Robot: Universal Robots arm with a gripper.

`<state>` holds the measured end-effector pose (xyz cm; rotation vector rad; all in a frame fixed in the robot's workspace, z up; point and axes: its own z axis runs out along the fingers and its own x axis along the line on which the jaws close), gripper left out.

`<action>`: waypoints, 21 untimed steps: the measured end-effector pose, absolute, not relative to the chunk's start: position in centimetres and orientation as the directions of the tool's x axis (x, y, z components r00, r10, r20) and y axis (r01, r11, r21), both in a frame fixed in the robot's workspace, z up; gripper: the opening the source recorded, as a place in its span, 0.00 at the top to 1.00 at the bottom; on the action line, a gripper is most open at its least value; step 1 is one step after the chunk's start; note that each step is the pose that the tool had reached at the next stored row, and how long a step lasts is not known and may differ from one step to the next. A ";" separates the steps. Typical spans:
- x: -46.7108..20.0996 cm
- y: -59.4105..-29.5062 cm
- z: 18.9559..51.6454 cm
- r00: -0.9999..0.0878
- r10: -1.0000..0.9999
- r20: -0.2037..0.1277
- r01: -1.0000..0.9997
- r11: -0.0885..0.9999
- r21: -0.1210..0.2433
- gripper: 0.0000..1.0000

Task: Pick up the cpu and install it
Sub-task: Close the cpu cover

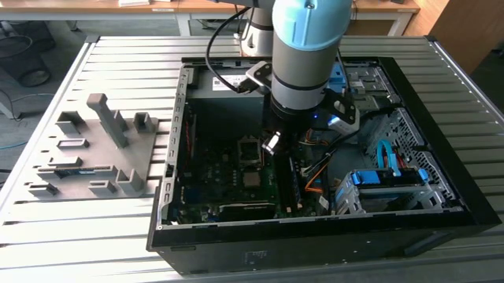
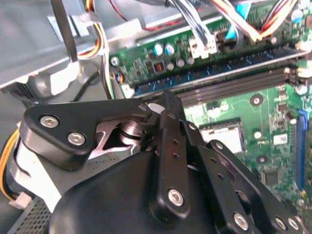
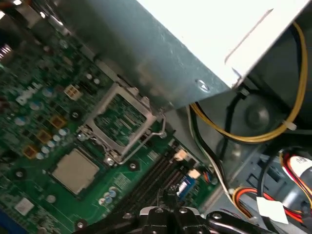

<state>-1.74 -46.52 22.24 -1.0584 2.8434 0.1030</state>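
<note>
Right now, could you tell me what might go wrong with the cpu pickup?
The cpu lies flat on the board, so a grasp may scrape nearby parts. The socket sits right beside it and could be bumped. Loose cables hang near the arm and could snag.

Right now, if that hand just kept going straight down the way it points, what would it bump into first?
Probably the green motherboard inside the computer case. The hand points down beside the open socket, near the memory slots. Depth is unclear, so the exact spot is uncertain.
</note>
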 end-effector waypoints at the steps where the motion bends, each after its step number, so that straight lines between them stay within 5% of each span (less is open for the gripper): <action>1: -1.7 -46.5 22.2 -0.751 -0.648 -0.128 -0.655 0.755 0.022 0.90; 7: -1.8 -46.5 22.2 -0.751 -0.648 -0.129 -0.655 0.755 0.023 0.90; 11: -1.8 -46.5 22.2 -0.752 -0.637 -0.168 -0.654 0.754 0.068 0.90; 21: -3.2 -46.5 22.2 -0.751 -0.637 -0.171 -0.654 0.754 0.066 0.90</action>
